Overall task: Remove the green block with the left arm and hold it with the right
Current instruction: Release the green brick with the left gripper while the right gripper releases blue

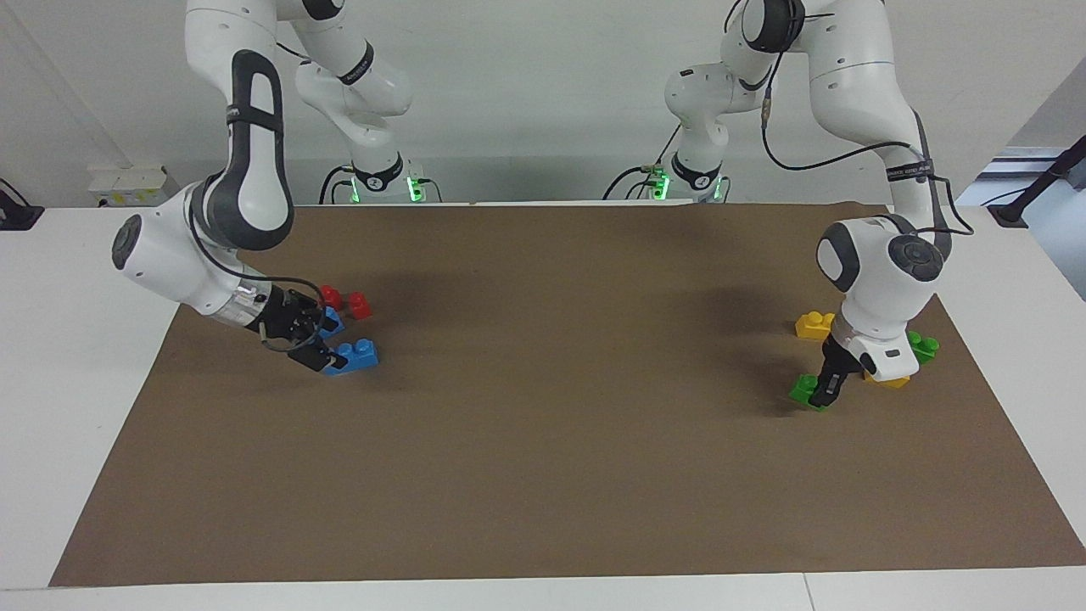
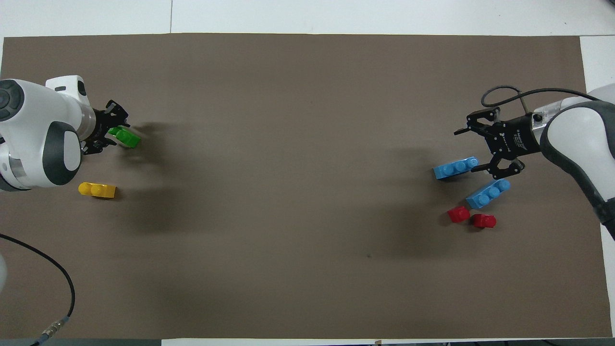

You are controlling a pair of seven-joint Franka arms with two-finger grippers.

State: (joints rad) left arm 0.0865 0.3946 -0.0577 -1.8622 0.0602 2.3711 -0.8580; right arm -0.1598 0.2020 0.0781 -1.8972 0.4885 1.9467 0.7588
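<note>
Jaws on the right gripper [image 2: 474,150] stand wide apart and hold nothing; one finger hangs above and near the end of a long blue three-stud plastic brick [image 2: 455,169] at the right arm's end of the desk [image 1: 59,356]. At the left arm's end, the left gripper [image 1: 827,389] is down at the small bright green two-stud plastic block [image 1: 799,389]. Its jaws are opening, not closed on the block, though the facing view shows them only as one dark shape pressed beside it.

The green block lies low on the matte brown paper sheet [image 2: 307,144], farther from the robots than a glossy yellow two-stud brick [image 2: 97,190]. No other brick seems joined to it. A second green brick [image 1: 923,346] peeks out past the left wrist.

By my reading the task is near its end. The left arm has just let go of its block, and the right gripper is well apart from it.

All bricks are hard, smooth moulded plastic with round studs, likely slippery against narrow fingers. A second blue brick [image 2: 487,193] and two small red bricks [image 2: 459,214] lie nearer to the robots.
</note>
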